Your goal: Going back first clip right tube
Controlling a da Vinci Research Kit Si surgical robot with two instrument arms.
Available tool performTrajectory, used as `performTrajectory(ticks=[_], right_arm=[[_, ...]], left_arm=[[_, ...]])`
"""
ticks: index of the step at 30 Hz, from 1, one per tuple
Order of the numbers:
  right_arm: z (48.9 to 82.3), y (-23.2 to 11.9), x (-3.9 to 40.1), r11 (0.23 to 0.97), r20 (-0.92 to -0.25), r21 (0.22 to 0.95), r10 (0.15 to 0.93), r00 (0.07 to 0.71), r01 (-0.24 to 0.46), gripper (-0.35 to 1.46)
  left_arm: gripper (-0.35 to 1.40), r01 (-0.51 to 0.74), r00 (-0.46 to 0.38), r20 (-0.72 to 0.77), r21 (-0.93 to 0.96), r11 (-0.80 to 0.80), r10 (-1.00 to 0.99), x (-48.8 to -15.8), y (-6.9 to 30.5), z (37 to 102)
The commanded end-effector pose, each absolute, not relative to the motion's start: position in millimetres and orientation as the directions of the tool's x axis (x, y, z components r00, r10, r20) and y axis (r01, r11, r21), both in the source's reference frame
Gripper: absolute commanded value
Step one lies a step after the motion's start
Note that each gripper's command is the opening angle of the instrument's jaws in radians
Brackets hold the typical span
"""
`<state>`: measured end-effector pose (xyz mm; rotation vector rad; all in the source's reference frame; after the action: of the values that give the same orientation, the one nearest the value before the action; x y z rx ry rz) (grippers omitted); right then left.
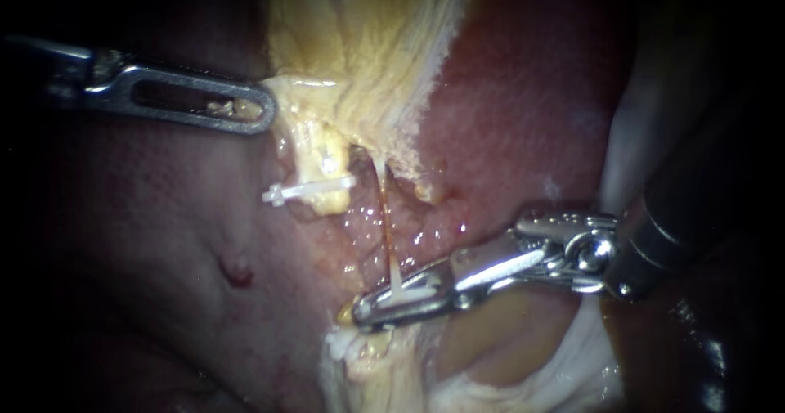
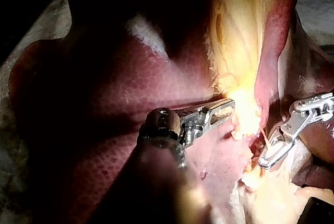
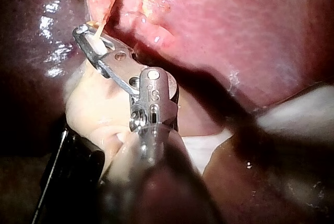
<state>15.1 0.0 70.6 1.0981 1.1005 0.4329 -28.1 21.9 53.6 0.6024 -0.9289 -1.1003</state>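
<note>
right tube point(image 1: 384, 217): a thin pale strand running from the frayed yellow edge of the gallbladder point(image 1: 368, 45) toward the near side, just right of the stubbier left tube point(image 1: 327, 176). Its near end passes into the jaws of the right instrument point(image 1: 365, 309).
clip on the right tube point(image 1: 411, 293): a white bar across the tube's near end, lodged between those jaws.
right instrument: comes in from the right; its jaws are clenched on the clip on the right tube, lying close along either side of it with their tips together.
left instrument point(image 1: 257, 112): comes in from the left. Its windowed jaws grasp the gallbladder at its yellow left corner, well apart from the right tube.
clip on the left tube point(image 1: 307, 190): white, crossing that tube, one end jutting left; not part of this step.
liver point(image 1: 523, 110): dark red, behind and to both sides of the tubes.
done: judging by how things lie, the clip is set on the right tube.
left to do: the jaws must let go and the right instrument must draw back to the right without dragging the thin tube. Neither has begun.
hard to make out: whether the clip is latched. It probably is, but the jaws cover both its ends, and the right wrist view shows only the white bar in the jaw window.
cut off: the tube beyond the jaws is lost in pale near tissue, the right shaft fades into the dark, and the gallbladder's far part runs out of view.
</note>
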Motion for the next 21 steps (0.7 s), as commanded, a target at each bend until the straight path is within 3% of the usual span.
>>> performTrajectory(ticks=[1,9,12,15,21], right_arm=[[70.7,0.0,15.1,0.440,-0.490,0.871,0.752,0.441,0.218,-0.35],[70.6,-0.1,15.1,0.435,-0.487,0.873,0.759,0.433,0.220,-0.35],[70.5,-0.3,15.1,0.444,-0.493,0.870,0.763,0.418,0.216,0.05],[70.4,-0.3,15.2,0.477,-0.519,0.854,0.756,0.400,0.206,0.28],[70.7,-0.1,15.9,0.537,-0.568,0.821,0.734,0.371,0.194,0.45]], left_arm=[[-0.35,0.478,0.158,0.326,0.801,0.361,-0.932,-28.1,21.9,53.6],[-0.35,0.478,0.158,0.326,0.801,0.361,-0.932,-28.1,21.9,53.6],[-0.35,0.478,0.158,0.326,0.801,0.361,-0.932,-28.1,21.9,53.6],[-0.35,0.478,0.158,0.326,0.801,0.361,-0.932,-28.1,21.9,53.6],[-0.35,0.478,0.158,0.326,0.801,0.361,-0.932,-28.1,21.9,53.6]])
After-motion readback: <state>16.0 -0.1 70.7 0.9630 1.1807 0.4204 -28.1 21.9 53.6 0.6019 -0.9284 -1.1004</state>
